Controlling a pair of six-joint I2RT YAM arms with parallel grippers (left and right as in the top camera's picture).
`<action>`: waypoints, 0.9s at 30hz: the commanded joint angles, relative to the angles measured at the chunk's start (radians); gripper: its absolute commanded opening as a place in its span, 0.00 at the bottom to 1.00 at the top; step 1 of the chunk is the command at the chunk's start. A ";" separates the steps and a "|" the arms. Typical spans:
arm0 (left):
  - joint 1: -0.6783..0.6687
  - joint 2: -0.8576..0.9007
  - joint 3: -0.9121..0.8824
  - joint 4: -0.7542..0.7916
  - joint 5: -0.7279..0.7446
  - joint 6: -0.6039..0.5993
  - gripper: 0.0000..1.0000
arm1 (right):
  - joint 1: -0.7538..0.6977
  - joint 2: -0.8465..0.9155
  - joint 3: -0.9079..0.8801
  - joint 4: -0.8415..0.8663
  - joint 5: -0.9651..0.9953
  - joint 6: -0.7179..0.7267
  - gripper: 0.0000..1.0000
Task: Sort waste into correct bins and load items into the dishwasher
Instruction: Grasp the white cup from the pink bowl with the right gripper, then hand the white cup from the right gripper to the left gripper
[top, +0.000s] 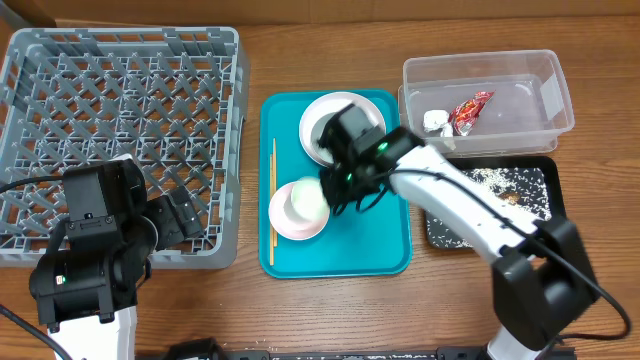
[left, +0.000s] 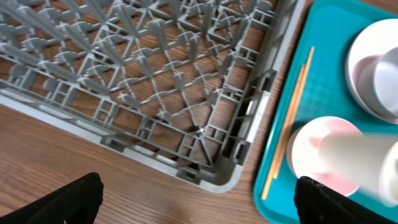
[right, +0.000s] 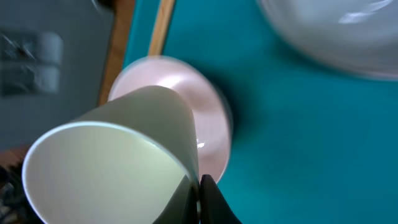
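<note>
My right gripper (top: 335, 190) is shut on the rim of a pale green cup (right: 112, 168) and holds it over a pink plate (top: 285, 218) on the teal tray (top: 370, 250). The cup also shows in the overhead view (top: 312, 200) and in the left wrist view (left: 360, 162). A white bowl (top: 318, 118) sits at the tray's back. Wooden chopsticks (top: 273, 190) lie along the tray's left side. The grey dishwasher rack (top: 120, 120) stands to the left. My left gripper (left: 199, 199) is open and empty above the rack, by its near right corner.
A clear plastic bin (top: 487, 95) at the back right holds a red wrapper (top: 470, 108) and a white scrap (top: 434, 120). A black tray (top: 530, 190) with crumbs lies in front of it.
</note>
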 joint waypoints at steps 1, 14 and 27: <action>0.007 0.003 0.016 0.014 0.102 -0.021 1.00 | -0.092 -0.144 0.093 -0.008 -0.022 -0.002 0.04; -0.142 0.187 0.015 0.304 0.706 0.113 1.00 | -0.367 -0.209 0.060 -0.084 -0.663 -0.138 0.04; -0.319 0.335 0.015 0.700 1.111 0.141 1.00 | -0.367 -0.209 0.057 -0.061 -0.819 -0.138 0.04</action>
